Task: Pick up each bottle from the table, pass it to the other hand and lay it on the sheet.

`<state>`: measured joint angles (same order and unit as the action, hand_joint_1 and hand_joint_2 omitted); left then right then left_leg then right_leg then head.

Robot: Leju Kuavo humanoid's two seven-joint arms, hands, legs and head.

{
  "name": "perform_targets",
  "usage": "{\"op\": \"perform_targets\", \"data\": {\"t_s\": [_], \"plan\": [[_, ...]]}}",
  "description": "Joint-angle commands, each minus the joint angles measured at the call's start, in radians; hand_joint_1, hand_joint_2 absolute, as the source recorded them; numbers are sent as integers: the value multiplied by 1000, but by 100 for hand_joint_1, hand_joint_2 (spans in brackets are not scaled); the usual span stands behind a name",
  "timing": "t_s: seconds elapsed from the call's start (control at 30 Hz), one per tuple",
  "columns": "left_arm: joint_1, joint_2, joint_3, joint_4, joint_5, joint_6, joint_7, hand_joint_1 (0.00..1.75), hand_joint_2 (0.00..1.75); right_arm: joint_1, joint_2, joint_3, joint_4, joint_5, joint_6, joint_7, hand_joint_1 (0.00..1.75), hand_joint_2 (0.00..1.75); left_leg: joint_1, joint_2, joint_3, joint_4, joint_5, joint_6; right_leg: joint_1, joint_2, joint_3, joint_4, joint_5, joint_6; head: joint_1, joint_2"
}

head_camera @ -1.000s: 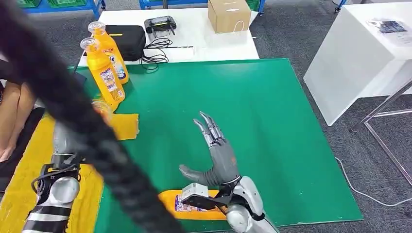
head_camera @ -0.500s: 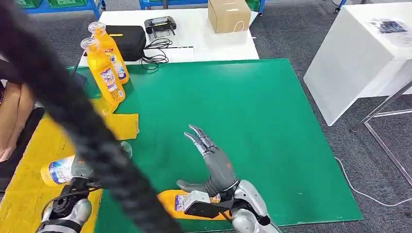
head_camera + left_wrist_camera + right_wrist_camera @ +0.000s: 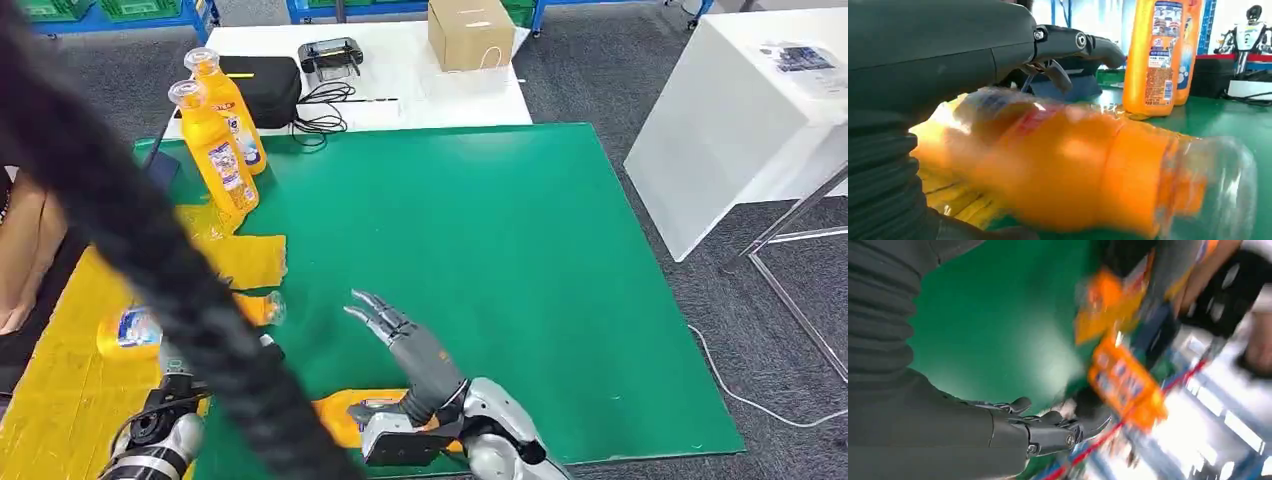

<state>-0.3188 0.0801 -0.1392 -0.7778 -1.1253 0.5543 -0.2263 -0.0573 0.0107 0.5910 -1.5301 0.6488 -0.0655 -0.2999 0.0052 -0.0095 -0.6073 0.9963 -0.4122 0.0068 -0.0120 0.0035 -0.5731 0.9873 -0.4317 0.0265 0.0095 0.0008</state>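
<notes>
Head view has the left hand (image 3: 175, 352) open beside an orange bottle (image 3: 135, 328) lying sideways, while the right hand (image 3: 415, 350) hovers with fingers spread over the green sheet (image 3: 520, 230).

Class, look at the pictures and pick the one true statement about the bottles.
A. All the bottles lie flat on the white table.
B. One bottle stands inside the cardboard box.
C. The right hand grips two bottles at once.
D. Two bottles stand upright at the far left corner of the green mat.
D: two upright orange bottles stand side by side at the far left corner of the green mat, while the right hand is open.
</notes>
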Motion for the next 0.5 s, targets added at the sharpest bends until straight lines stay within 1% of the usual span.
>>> {"op": "perform_targets", "data": {"t_s": [0.03,0.07,0.13,0.37,0.43,0.5], "plan": [[-19,-70,76,42,220,-35,-193,0,175,-120,-196,236,201,-108,199,-103,0,175,1,1,3,-1,-1,1,2,0,5,-4,1,0,0,0],[-11,-84,88,-2,305,-46,-261,0,175,-132,-211,259,215,-126,219,-118,0,175,1,0,2,-1,0,1,1,-1,3,-3,0,0,0,0],[-3,-84,73,-49,336,-74,-259,0,175,-138,-219,272,230,-141,220,-124,0,175,0,-1,1,0,0,1,0,-1,3,-2,0,1,0,0],[2,-79,70,-54,338,-77,-254,0,175,-141,-215,275,221,-143,219,-121,0,175,0,1,1,1,-1,1,0,0,3,-2,0,0,0,0],[2,-79,70,-54,338,-77,-254,0,175,-141,-215,275,221,-143,219,-121,0,175,-1,0,-1,1,0,1,-1,-1,0,-1,0,0,0,0],[2,-79,70,-54,338,-77,-254,0,175,-141,-215,275,221,-143,219,-121,0,175,1,0,1,1,-1,1,1,-1,3,-2,0,-1,0,0]]}}
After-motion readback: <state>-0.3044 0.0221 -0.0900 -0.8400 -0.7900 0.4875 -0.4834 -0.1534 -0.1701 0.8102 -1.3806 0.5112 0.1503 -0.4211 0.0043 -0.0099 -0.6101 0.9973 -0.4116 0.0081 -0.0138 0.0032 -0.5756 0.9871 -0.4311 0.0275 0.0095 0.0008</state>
